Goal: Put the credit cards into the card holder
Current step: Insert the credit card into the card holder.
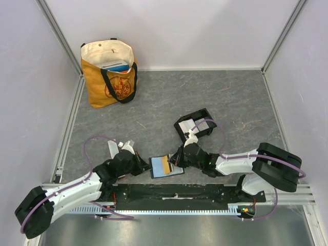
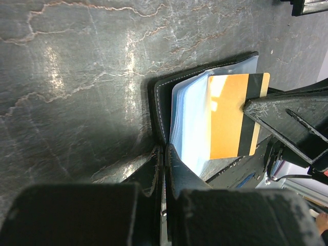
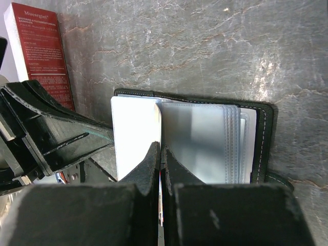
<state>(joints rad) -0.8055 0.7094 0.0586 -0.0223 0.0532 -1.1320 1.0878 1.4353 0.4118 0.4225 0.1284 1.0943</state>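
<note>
Orange-gold credit card — thin, stiff, slick, light | half out of folding wallet, between both grippers | right gripper pinches its striped edge | left gripper clamps folding wallet | card holder is the wallet itself — likely to slip, grip the edge squarely

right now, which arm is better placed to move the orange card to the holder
Right arm: its jaws pinch the orange card, card holder right under it; left arm pins the wallet.
</note>
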